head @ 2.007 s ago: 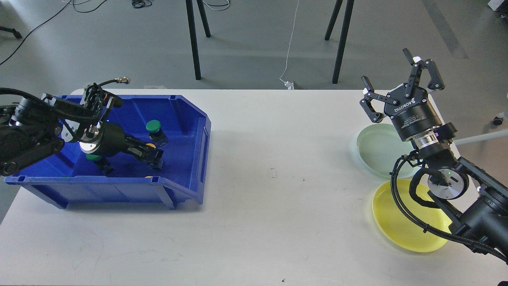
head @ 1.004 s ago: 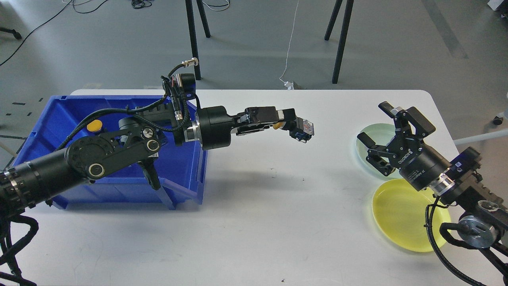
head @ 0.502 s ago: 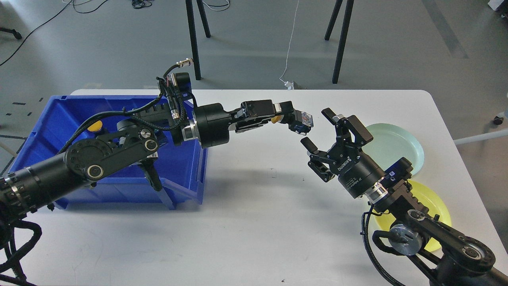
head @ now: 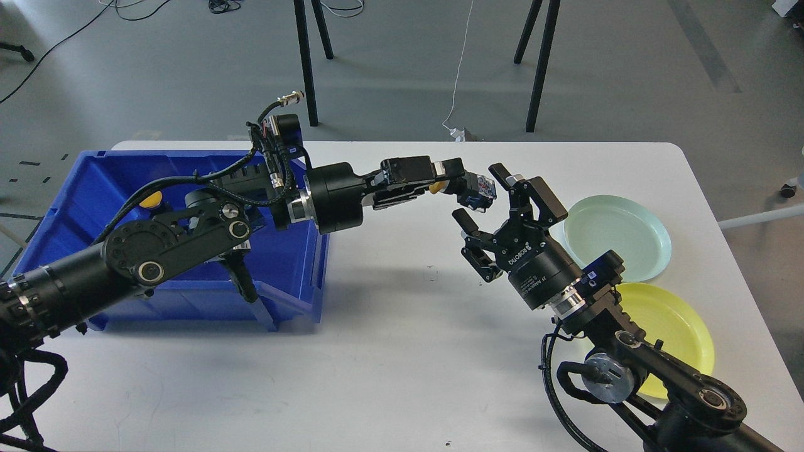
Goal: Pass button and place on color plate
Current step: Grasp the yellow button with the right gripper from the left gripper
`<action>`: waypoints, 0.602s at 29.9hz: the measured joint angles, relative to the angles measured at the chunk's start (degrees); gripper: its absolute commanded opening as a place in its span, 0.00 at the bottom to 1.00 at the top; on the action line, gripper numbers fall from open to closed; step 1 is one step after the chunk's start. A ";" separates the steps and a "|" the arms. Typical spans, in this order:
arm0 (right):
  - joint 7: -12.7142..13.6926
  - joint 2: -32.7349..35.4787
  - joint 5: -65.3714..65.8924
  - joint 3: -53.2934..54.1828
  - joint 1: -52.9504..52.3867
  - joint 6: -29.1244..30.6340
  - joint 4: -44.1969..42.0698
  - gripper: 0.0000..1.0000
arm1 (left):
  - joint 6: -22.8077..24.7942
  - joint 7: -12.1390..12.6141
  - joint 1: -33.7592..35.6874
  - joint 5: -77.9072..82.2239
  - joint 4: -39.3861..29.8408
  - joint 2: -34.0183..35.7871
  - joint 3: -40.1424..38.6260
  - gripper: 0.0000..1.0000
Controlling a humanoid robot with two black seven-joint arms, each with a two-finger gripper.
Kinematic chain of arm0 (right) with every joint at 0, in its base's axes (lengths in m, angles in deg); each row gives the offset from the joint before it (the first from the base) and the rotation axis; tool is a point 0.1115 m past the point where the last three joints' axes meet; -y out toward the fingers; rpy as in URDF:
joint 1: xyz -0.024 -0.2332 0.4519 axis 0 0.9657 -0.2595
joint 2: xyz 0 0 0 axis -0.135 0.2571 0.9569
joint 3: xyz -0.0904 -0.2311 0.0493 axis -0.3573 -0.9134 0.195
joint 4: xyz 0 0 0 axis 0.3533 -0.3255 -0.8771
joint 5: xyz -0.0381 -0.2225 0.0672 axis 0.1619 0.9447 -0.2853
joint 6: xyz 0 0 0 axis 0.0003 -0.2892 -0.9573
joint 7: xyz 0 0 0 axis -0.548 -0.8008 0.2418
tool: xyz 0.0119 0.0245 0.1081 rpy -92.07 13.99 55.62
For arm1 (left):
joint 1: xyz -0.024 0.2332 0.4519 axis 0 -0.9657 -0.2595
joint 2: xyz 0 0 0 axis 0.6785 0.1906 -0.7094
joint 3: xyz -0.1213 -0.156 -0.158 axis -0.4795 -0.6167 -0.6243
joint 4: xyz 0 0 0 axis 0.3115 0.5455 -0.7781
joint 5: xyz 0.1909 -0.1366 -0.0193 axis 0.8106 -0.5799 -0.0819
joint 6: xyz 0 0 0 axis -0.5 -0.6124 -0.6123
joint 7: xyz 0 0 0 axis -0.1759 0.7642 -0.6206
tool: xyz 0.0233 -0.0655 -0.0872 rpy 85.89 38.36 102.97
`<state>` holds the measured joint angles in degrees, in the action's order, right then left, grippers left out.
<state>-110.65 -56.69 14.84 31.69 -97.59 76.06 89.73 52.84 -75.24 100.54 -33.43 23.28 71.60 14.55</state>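
My left gripper (head: 455, 179) reaches right from the blue bin and is shut on a yellow button (head: 468, 186); its yellow cap shows between the fingers and its black-and-blue body sticks out to the right. My right gripper (head: 480, 194) is open, its fingers spread on either side of the button's body just below and right of it, not closed on it. The yellow plate (head: 672, 320) lies at the right front. The pale green plate (head: 619, 235) lies behind it.
A blue bin (head: 301, 263) stands on the left of the white table, with another yellow button (head: 149, 200) in it. My left arm crosses over the bin. Black stand legs rise from the floor beyond the table's far edge.
My left gripper lifted the yellow button out of the bin and carried it right to mid-table. My right gripper swung left from the plates and now brackets the button, open.
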 measured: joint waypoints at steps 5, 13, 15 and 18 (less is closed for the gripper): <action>0.00 -1.91 0.19 -0.76 -1.41 -2.09 -0.24 0.82 | 0.04 -0.01 0.00 0.00 0.00 0.06 0.00 0.05; 0.00 -2.43 0.06 -1.02 -1.52 -2.27 0.04 0.52 | -0.03 -0.01 0.00 -0.08 0.02 0.06 0.00 0.05; 0.00 -2.41 0.05 -1.04 -1.52 -2.14 0.21 0.41 | -0.03 -0.01 0.00 -0.08 0.07 0.07 0.00 0.05; -0.01 -2.36 0.05 -1.04 -1.48 -1.89 0.53 0.27 | -0.03 -0.01 0.00 -0.08 0.09 0.08 0.00 0.05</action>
<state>-110.65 -59.05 14.89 30.65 -99.06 74.18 90.26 52.81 -75.24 100.53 -33.51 23.37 71.68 14.55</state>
